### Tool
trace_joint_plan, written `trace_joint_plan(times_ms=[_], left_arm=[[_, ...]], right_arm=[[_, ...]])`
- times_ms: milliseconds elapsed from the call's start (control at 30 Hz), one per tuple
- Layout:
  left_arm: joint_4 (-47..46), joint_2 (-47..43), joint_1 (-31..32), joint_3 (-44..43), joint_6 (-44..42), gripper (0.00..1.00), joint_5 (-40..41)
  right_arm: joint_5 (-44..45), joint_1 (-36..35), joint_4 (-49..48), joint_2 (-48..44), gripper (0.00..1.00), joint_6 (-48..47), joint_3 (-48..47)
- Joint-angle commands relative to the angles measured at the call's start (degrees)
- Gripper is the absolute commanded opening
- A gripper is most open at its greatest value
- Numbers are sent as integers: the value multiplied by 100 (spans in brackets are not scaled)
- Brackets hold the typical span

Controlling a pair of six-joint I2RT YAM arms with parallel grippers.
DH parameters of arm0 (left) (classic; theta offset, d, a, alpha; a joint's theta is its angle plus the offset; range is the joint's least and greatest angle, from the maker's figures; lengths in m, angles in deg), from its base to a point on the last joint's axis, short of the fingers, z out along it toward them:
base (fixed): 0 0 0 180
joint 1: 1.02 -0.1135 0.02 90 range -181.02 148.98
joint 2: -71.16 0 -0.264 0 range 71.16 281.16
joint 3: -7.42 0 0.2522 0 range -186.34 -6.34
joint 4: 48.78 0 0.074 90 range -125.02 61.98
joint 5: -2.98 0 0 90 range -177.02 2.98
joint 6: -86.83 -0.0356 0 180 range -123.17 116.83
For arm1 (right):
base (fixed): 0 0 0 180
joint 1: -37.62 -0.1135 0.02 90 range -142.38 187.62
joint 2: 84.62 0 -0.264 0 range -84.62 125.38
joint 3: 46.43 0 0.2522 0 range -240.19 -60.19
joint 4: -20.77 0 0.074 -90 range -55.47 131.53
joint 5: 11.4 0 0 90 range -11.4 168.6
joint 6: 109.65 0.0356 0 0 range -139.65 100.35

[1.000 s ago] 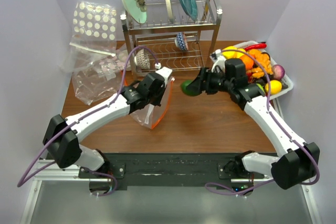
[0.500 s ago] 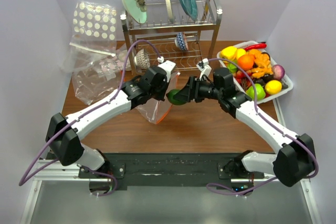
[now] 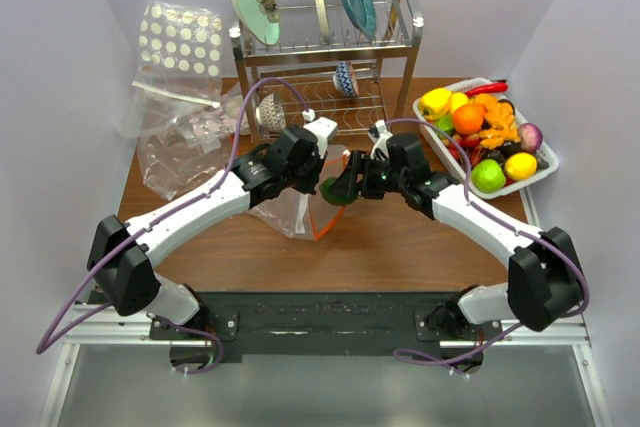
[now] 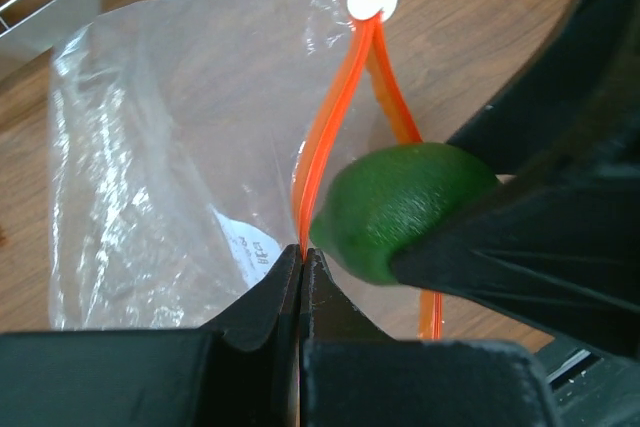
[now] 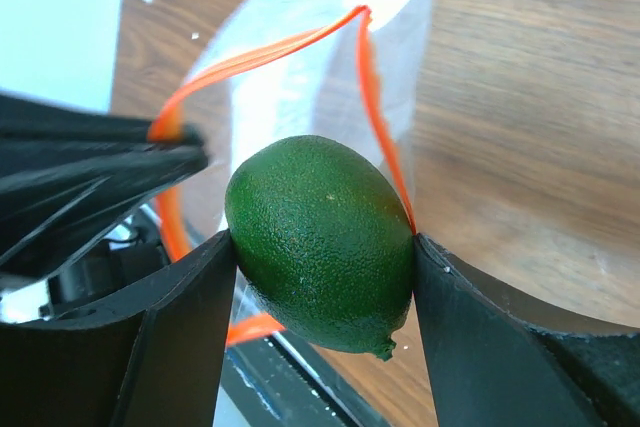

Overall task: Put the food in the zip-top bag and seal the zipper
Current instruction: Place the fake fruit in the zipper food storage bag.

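My right gripper [image 5: 320, 252] clamps a dark green lime [image 5: 315, 212] across its middle. It looks hard, glossy and light, so an off-centre squeeze could squirt it out. My left gripper [image 4: 302, 269] is pinched tight on the zipper [image 4: 322, 147], lifting the limp, crinkly zip-top bag [image 4: 150, 147] with its mouth just beside the lime.

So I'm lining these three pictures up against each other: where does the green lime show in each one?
Top external: the lime is mid-table, just right of picture centre, at the bag's mouth.
Left wrist: lime right of centre, its right side covered.
Right wrist: lime dead centre, clamped in the right gripper.
Shared landmark: the zipper, right beside the lime everywhere.
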State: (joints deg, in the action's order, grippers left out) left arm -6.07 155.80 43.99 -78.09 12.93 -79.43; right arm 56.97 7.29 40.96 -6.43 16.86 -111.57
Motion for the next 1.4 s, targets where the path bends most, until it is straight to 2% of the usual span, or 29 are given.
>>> trace_joint_plan(times_ms=[0, 133, 233, 367, 500, 567, 700, 833, 967, 1100, 1200, 1233, 1367], left_arm=[[-188, -202, -19, -147, 165, 0, -285], [-258, -202, -19, -147, 253, 0, -478], [-250, -185, -19, -243, 289, 0, -566], [-188, -202, -28, -401, 297, 0, -575], [-214, -238, -28, -437, 332, 0, -557], [-197, -238, -28, -454, 359, 0, -522], [-92, -211, -28, -577, 377, 0, -417], [110, -150, -37, -727, 350, 0, -189], [365, -114, -37, -788, 271, 0, 232], [419, -114, -28, -675, 87, 0, 541], [375, -106, -37, -578, -36, 0, 655], [348, -114, -45, -551, -63, 0, 673], [191, -123, -45, -463, -159, 0, 656]], right_arm=[[186, -17, -458, 117, 42, 311, 13], [-25, -96, -1020, 310, 42, 637, 92], [-52, -175, -1320, 407, 47, 822, 119], [-78, -219, -1303, 407, 63, 866, 110], [-96, -228, -1329, 162, 67, 910, 207], [-52, -237, -1259, -49, 79, 910, 251], [106, -228, -952, -392, 90, 805, 260], [334, -237, -452, -665, 89, 594, 172], [729, -228, 277, -876, 84, 147, -170], [1773, -211, 1288, -973, 84, -433, -968], [2889, -202, 1983, -990, 85, -864, -1435], [3527, -193, 2245, -982, 85, -969, -1541], [4892, 165, 2757, -815, 92, -1487, -1998]])
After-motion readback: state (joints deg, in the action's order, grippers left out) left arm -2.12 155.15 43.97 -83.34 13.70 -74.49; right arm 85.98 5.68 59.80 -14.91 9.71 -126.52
